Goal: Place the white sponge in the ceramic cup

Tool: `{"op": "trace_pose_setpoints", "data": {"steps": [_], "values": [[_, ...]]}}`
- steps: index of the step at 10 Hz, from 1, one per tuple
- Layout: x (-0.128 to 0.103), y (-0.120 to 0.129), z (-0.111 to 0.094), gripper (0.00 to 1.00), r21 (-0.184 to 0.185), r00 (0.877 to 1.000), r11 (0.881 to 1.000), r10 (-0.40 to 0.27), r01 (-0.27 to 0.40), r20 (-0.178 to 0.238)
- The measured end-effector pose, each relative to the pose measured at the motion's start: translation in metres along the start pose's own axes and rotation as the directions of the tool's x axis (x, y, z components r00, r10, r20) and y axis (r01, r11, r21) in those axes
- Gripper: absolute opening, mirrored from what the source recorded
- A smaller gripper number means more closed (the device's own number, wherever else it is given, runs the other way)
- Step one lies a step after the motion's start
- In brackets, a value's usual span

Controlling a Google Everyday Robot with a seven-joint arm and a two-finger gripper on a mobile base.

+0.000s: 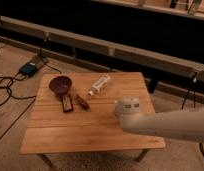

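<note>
White sponge and ceramic cup cannot be made out on the wooden slatted table [70,130]; they may be hidden behind the arm's rounded white end. The gripper [126,107] is held well above the table's right side. A dark round bowl [60,84], a white tube-like bottle [99,85] and two small flat items are noted.

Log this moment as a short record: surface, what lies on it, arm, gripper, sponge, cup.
surface: wooden table
far left: dark reddish-brown bowl
beside bowl: dark flat packet and small reddish-brown item
far centre: white bottle, lying on its side
arm: white arm reaching in from the right over the table's right part
gripper: hidden behind the arm's rounded end
sponge: not visible
cup: not visible
</note>
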Motion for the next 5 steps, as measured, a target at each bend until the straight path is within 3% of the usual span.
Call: {"op": "trace_pose_setpoints", "data": {"steps": [5], "values": [[-0.0012, -0.0007, -0.0022, 0.6, 0.005, 1.0, 1.0, -0.002, 0.002, 0.004]]}}
